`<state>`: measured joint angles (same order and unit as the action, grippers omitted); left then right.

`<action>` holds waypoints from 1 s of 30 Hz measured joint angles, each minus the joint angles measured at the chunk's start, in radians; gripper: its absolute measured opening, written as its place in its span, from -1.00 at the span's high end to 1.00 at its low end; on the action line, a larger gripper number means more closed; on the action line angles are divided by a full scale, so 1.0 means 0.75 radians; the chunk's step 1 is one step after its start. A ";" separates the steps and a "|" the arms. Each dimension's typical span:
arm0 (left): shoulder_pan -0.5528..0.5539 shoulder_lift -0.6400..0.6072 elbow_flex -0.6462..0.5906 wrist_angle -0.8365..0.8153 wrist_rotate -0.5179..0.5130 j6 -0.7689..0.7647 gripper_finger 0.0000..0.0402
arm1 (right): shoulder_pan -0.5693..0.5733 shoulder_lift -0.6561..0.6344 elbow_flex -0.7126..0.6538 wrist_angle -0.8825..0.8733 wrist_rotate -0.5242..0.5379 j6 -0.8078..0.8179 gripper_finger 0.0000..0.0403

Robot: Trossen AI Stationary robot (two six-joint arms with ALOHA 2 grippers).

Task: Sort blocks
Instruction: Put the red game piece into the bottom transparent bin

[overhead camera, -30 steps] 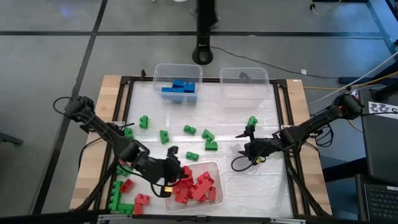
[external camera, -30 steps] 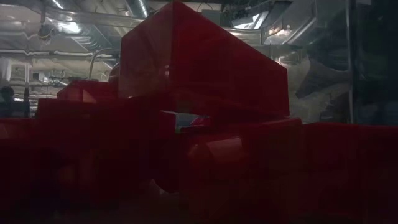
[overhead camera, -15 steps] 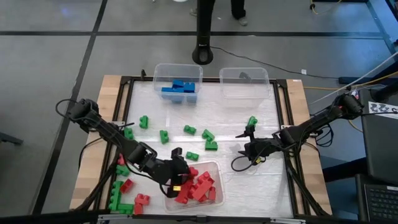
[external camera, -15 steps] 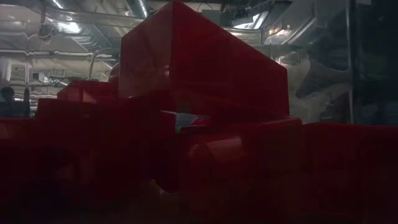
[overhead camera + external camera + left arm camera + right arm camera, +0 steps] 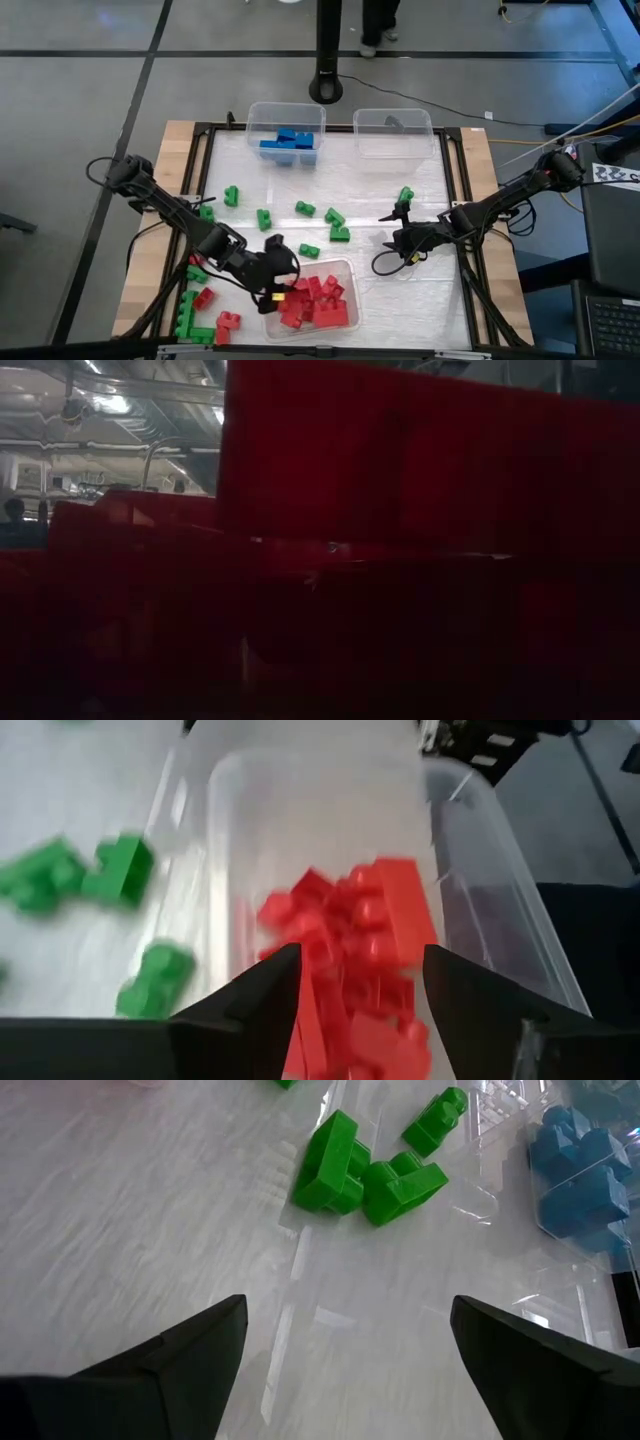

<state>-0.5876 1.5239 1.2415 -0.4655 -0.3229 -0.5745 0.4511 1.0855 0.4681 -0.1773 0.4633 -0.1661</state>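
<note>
The left gripper (image 5: 272,290) hung at the near left rim of the near bin (image 5: 348,268), its fingers (image 5: 262,1005) parted and holding nothing, with the pile of red blocks (image 5: 315,303) lying loose in the bin just past the tips. In the left wrist view the two dark fingers framed that pile (image 5: 365,935) inside the clear walls, and green blocks (image 5: 120,870) lay on the desk outside the bin. The low view was filled almost wholly by dark red block faces (image 5: 400,540) pressed close to the lens, with only a strip of the room showing at the far left.

The right gripper (image 5: 394,240) waited over the desk (image 5: 380,180) right of centre, its fingers (image 5: 180,1355) spread wide and empty. Ahead of it in the right wrist view sat a small cluster of green blocks (image 5: 365,1165), and blue blocks (image 5: 585,1175) showed behind clear plastic.

Outward from the near bin, a few more red blocks (image 5: 228,321) and green blocks (image 5: 188,318) lay at the near left corner of the desk. Other green blocks (image 5: 335,224) were scattered across the middle, and one stood by itself (image 5: 405,195) towards the right. At the far edge two more clear bins stood side by side: the left bin (image 5: 252,125) held the blue blocks (image 5: 290,142), and the right bin (image 5: 430,130) held one small dark thing I could not make out.
</note>
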 joint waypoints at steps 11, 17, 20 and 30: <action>-0.117 -0.199 0.000 -0.516 -0.002 -0.466 0.06 | 0.000 0.000 0.000 0.002 0.012 0.000 -0.74; -0.168 -0.219 0.000 -0.922 -0.001 -0.864 0.06 | 0.000 0.000 0.000 0.002 0.023 -0.025 -0.74; -0.185 -0.217 -0.026 -1.099 -0.001 -1.103 0.06 | 0.000 0.000 0.000 0.004 0.024 -0.033 -0.74; -0.158 -0.212 -0.165 -1.099 0.003 -1.495 0.06 | 0.000 0.000 0.000 0.005 0.026 -0.035 -0.74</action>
<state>-0.7065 1.3647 1.1175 -1.2900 -0.3209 -1.6957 0.4511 1.0856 0.4683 -0.1734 0.4828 -0.1922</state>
